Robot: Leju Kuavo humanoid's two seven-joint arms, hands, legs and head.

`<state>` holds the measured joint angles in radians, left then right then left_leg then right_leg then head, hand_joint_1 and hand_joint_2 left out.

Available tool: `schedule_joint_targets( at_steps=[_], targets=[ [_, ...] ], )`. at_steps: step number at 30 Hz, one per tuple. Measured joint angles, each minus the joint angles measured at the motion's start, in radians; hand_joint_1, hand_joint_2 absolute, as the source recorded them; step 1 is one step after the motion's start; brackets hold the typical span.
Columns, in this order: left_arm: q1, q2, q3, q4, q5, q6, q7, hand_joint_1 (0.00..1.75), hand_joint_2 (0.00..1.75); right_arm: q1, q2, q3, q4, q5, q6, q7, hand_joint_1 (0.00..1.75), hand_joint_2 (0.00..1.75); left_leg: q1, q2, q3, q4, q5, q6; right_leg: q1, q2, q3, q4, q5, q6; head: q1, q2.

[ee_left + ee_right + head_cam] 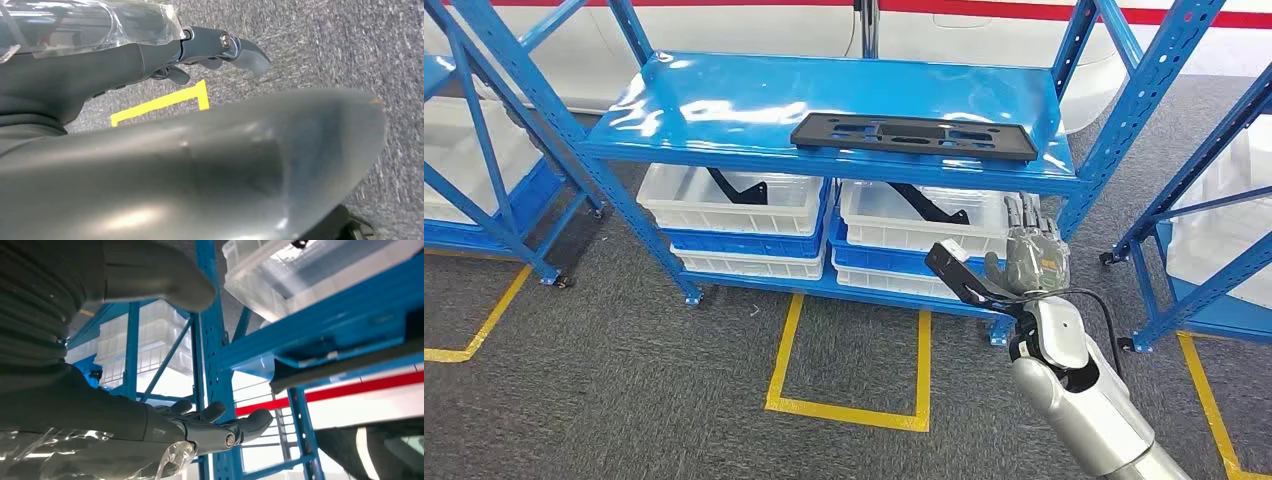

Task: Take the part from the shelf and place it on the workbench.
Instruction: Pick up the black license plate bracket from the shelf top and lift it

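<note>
Black flat part [914, 136] lies on the blue shelf [724, 100], above the empty, spread-fingered right hand [1032, 255].

Grey carpet floor [624, 380] with yellow tape lines [849, 408]; white wall with red stripe [984, 8].

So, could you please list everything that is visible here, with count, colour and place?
flat part: one, black, on the top shelf, near its front edge
shelf rack: one in the middle, blue; parts of other blue racks at both sides
bins: two stacks, white and blue, on the lower shelf, each with a dark piece in the top bin
floor marking: yellow lines, on grey carpet in front of the rack
right hand: one, grey, raised below the right end of the top shelf, holding nothing
left hand: one, dark grey, hanging over the carpet
</note>
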<state>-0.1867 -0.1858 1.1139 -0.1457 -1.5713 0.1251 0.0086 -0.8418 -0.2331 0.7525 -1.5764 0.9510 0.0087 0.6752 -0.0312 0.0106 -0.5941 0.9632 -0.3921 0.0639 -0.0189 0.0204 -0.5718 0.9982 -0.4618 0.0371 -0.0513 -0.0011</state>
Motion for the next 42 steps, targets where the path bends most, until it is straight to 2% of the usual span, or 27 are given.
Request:
schedule_joint_targets(
  at_steps=[2, 3, 6, 7, 8, 9, 11, 12, 13, 15, 18, 21, 22, 23, 24, 25, 27, 28, 29, 33, 34, 36, 37, 38, 39, 40, 42],
  targets=[
    [0.000, 0.000, 0.000, 0.000, 0.000, -0.002, -0.001, 0.00, 0.00, -0.017, 0.000, 0.016, 0.004, -0.001, 0.050, -0.027, 0.00, 1.75, 0.005, 0.001, 0.009, -0.009, 0.002, 0.000, 0.000, -0.004, -0.006, 0.020, -0.011, 0.004, 0.000, 0.000],
    [-0.001, 0.000, 0.000, 0.000, 0.000, -0.004, -0.002, 0.00, 0.00, -0.032, 0.001, 0.030, 0.007, -0.002, 0.092, -0.051, 0.00, 1.75, 0.008, 0.002, 0.016, -0.015, 0.003, 0.003, 0.001, -0.006, -0.021, 0.053, -0.031, 0.008, 0.000, 0.000],
    [-0.005, -0.001, -0.001, 0.000, 0.000, -0.008, -0.008, 0.00, 0.00, -0.061, 0.000, 0.092, 0.020, 0.014, 0.196, -0.126, 0.00, 1.75, 0.012, 0.002, 0.024, -0.018, -0.003, 0.013, 0.001, -0.010, -0.118, 0.243, -0.113, 0.017, 0.000, 0.000],
    [-0.003, -0.001, -0.001, 0.000, 0.000, -0.009, -0.010, 0.00, 0.00, -0.062, 0.000, 0.115, 0.024, 0.025, 0.219, -0.143, 0.00, 1.75, 0.013, 0.000, 0.026, -0.017, -0.004, 0.013, -0.001, -0.011, -0.145, 0.287, -0.121, 0.021, 0.000, 0.000],
    [-0.001, -0.001, -0.001, 0.000, 0.000, -0.009, -0.012, 0.00, 0.00, -0.064, 0.001, 0.134, 0.028, 0.038, 0.230, -0.152, 0.00, 1.75, 0.016, -0.004, 0.027, -0.016, -0.007, 0.011, -0.004, -0.012, -0.152, 0.292, -0.109, 0.025, 0.000, 0.000],
    [0.001, -0.002, -0.001, 0.000, 0.001, -0.009, -0.015, 0.00, 0.00, -0.067, 0.002, 0.152, 0.031, 0.050, 0.241, -0.158, 0.00, 1.75, 0.021, -0.007, 0.030, -0.013, -0.010, 0.006, -0.008, -0.013, -0.140, 0.257, -0.079, 0.031, 0.000, 0.000],
    [0.002, -0.001, -0.001, 0.000, 0.002, -0.008, -0.018, 0.00, 0.00, -0.079, 0.004, 0.181, 0.036, 0.071, 0.258, -0.163, 0.00, 1.75, 0.026, -0.015, 0.031, 0.004, -0.026, -0.011, -0.018, -0.016, -0.076, 0.121, -0.008, 0.047, 0.001, 0.000],
    [0.002, 0.000, -0.001, 0.000, 0.002, -0.008, -0.018, 0.00, 0.00, -0.087, 0.006, 0.192, 0.038, 0.079, 0.265, -0.164, 0.00, 1.75, 0.027, -0.017, 0.028, 0.017, -0.036, -0.018, -0.022, -0.015, -0.053, 0.071, 0.008, 0.047, 0.001, 0.000],
    [0.002, 0.001, -0.001, 0.000, 0.002, -0.007, -0.019, 0.00, 0.00, -0.093, 0.007, 0.204, 0.041, 0.086, 0.271, -0.165, 0.00, 1.75, 0.025, -0.019, 0.024, 0.026, -0.044, -0.024, -0.024, -0.013, -0.041, 0.044, 0.011, 0.042, 0.000, 0.000],
    [0.004, 0.002, -0.001, 0.000, 0.001, -0.006, -0.019, 0.00, 0.00, -0.102, 0.009, 0.222, 0.045, 0.100, 0.280, -0.166, 0.00, 1.75, 0.025, -0.019, 0.020, 0.035, -0.052, -0.026, -0.024, -0.010, -0.042, 0.042, 0.003, 0.022, -0.001, 0.000],
    [0.006, 0.002, -0.001, 0.000, 0.000, -0.005, -0.019, 0.00, 0.00, -0.118, 0.013, 0.242, 0.050, 0.117, 0.285, -0.169, 0.00, 1.75, 0.029, -0.017, -0.003, 0.084, -0.079, -0.038, -0.023, -0.012, -0.040, 0.043, 0.000, 0.009, -0.001, 0.000],
    [0.004, 0.001, -0.001, 0.000, 0.000, -0.005, -0.019, 0.00, 0.00, -0.139, 0.021, 0.254, 0.051, 0.128, 0.286, -0.171, 0.00, 1.75, 0.031, -0.015, -0.108, 0.274, -0.145, -0.046, -0.018, -0.012, -0.034, 0.042, -0.006, 0.006, -0.001, 0.000],
    [0.004, 0.001, -0.001, 0.000, 0.000, -0.005, -0.019, 0.00, 0.00, -0.144, 0.022, 0.259, 0.051, 0.132, 0.287, -0.171, 0.00, 1.75, 0.030, -0.015, -0.144, 0.324, -0.152, -0.042, -0.014, -0.012, -0.031, 0.042, -0.009, 0.005, -0.001, 0.000],
    [0.005, 0.001, -0.001, 0.000, 0.000, -0.005, -0.019, 0.00, 0.00, -0.146, 0.024, 0.263, 0.051, 0.136, 0.288, -0.171, 0.00, 1.75, 0.026, -0.015, -0.163, 0.340, -0.142, -0.035, -0.010, -0.012, -0.026, 0.042, -0.014, 0.003, -0.001, 0.000],
    [0.006, 0.001, -0.001, 0.000, 0.000, -0.005, -0.019, 0.00, 0.00, -0.150, 0.025, 0.267, 0.051, 0.143, 0.291, -0.170, 0.00, 1.75, 0.021, -0.016, -0.163, 0.315, -0.113, -0.023, -0.006, -0.012, -0.019, 0.042, -0.018, 0.000, -0.001, 0.000],
    [0.007, 0.001, -0.001, 0.000, 0.000, -0.005, -0.019, 0.00, 0.00, -0.154, 0.027, 0.270, 0.051, 0.151, 0.294, -0.168, 0.00, 1.75, 0.015, -0.016, -0.146, 0.257, -0.071, -0.008, -0.001, -0.011, -0.011, 0.041, -0.023, -0.003, -0.001, 0.000],
    [0.007, 0.002, 0.000, 0.000, 0.000, -0.003, -0.019, 0.00, 0.00, -0.165, 0.031, 0.274, 0.051, 0.173, 0.305, -0.162, 0.00, 1.75, 0.001, -0.018, -0.089, 0.117, 0.003, 0.026, 0.004, -0.009, 0.006, 0.033, -0.031, -0.007, 0.000, 0.000],
    [0.006, 0.002, 0.000, 0.001, 0.000, -0.002, -0.019, 0.00, 0.00, -0.172, 0.032, 0.275, 0.052, 0.189, 0.312, -0.157, 0.00, 1.75, -0.005, -0.018, -0.067, 0.069, 0.019, 0.034, 0.004, -0.006, 0.011, 0.028, -0.034, -0.008, 0.000, 0.000],
    [0.006, 0.001, 0.000, 0.001, 0.000, -0.001, -0.019, 0.00, 0.00, -0.177, 0.031, 0.277, 0.052, 0.207, 0.320, -0.153, 0.00, 1.75, -0.008, -0.018, -0.053, 0.043, 0.022, 0.036, 0.003, -0.003, 0.015, 0.023, -0.035, -0.008, 0.000, 0.000],
    [0.006, -0.001, 0.000, 0.001, 0.000, 0.000, -0.019, 0.00, 0.00, -0.198, 0.028, 0.283, 0.051, 0.270, 0.336, -0.145, 0.00, 1.75, -0.003, -0.013, -0.026, 0.011, 0.015, 0.019, 0.004, -0.004, 0.016, 0.036, -0.054, 0.004, 0.000, 0.000],
    [0.005, -0.001, 0.000, 0.001, 0.000, 0.000, -0.019, 0.00, 0.00, -0.204, 0.027, 0.284, 0.051, 0.277, 0.337, -0.144, 0.00, 1.75, 0.000, -0.012, -0.019, 0.005, 0.014, 0.020, 0.006, -0.006, -0.001, 0.074, -0.073, 0.007, 0.000, 0.000],
    [0.003, -0.002, 0.000, 0.001, 0.000, 0.000, -0.019, 0.00, 0.00, -0.212, 0.024, 0.284, 0.051, 0.289, 0.337, -0.146, 0.00, 1.75, 0.001, -0.011, -0.009, 0.002, 0.008, 0.027, 0.007, -0.010, -0.070, 0.204, -0.128, 0.008, 0.000, 0.000],
    [0.002, -0.002, 0.000, 0.001, 0.000, -0.001, -0.019, 0.00, 0.00, -0.213, 0.023, 0.284, 0.051, 0.293, 0.337, -0.147, 0.00, 1.75, 0.001, -0.012, -0.005, 0.002, 0.005, 0.029, 0.007, -0.010, -0.107, 0.266, -0.147, 0.009, 0.000, 0.000],
    [0.003, -0.003, 0.000, 0.001, 0.000, -0.001, -0.019, 0.00, 0.00, -0.214, 0.023, 0.284, 0.051, 0.296, 0.338, -0.150, 0.00, 1.75, 0.002, -0.013, -0.002, 0.002, 0.001, 0.028, 0.006, -0.010, -0.134, 0.302, -0.148, 0.010, 0.000, 0.000],
    [0.004, -0.003, 0.000, 0.001, 0.000, -0.002, -0.019, 0.00, 0.00, -0.214, 0.022, 0.284, 0.051, 0.299, 0.340, -0.152, 0.00, 1.75, 0.003, -0.014, 0.002, 0.003, -0.002, 0.027, 0.005, -0.011, -0.142, 0.299, -0.129, 0.011, 0.000, 0.000],
    [0.004, -0.004, 0.000, 0.001, 0.000, -0.002, -0.019, 0.00, 0.00, -0.216, 0.022, 0.284, 0.051, 0.301, 0.341, -0.153, 0.00, 1.75, 0.005, -0.015, 0.007, 0.004, -0.006, 0.024, 0.003, -0.013, -0.130, 0.256, -0.093, 0.014, 0.000, 0.000],
    [0.004, -0.004, 0.000, 0.001, 0.000, -0.002, -0.019, 0.00, 0.00, -0.222, 0.022, 0.284, 0.051, 0.303, 0.341, -0.156, 0.00, 1.75, 0.005, -0.017, 0.015, 0.012, -0.020, 0.012, -0.003, -0.016, -0.074, 0.117, -0.014, 0.023, 0.000, 0.000]
  ],
)
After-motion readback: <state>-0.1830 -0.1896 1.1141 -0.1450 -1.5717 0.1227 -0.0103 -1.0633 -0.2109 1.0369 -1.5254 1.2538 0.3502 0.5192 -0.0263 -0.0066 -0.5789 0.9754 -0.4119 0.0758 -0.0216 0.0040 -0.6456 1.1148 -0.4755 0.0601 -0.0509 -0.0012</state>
